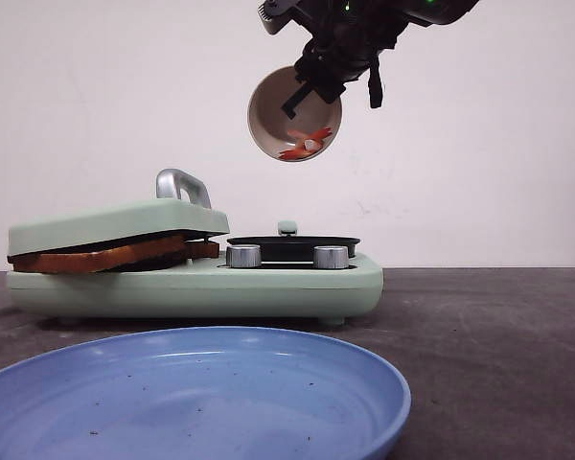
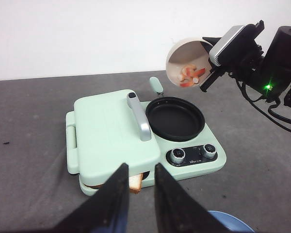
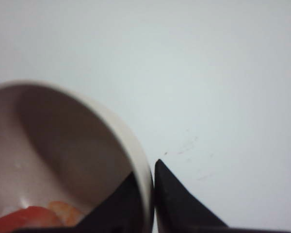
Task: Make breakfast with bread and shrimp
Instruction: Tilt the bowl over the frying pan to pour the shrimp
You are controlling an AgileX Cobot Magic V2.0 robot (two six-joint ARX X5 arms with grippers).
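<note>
My right gripper (image 1: pixel 311 86) is shut on the rim of the beige bowl (image 1: pixel 294 113), held tipped on its side high above the black round pan (image 2: pixel 175 118). The shrimp (image 1: pixel 306 142) lie in the bowl's lowest part, orange-pink pieces (image 2: pixel 191 75) still inside it. The bread (image 1: pixel 101 256) is pressed under the closed pale green lid (image 2: pixel 111 128) of the breakfast maker, and a toasted corner (image 2: pixel 135 182) pokes out at the front. My left gripper (image 2: pixel 140 171) hangs open above the table in front of the maker, holding nothing.
The green breakfast maker (image 1: pixel 201 283) has a silver handle (image 2: pixel 139 115) and two knobs (image 2: pixel 193 153). A blue plate (image 1: pixel 192 398) lies nearest the camera on the dark table. A white wall stands behind.
</note>
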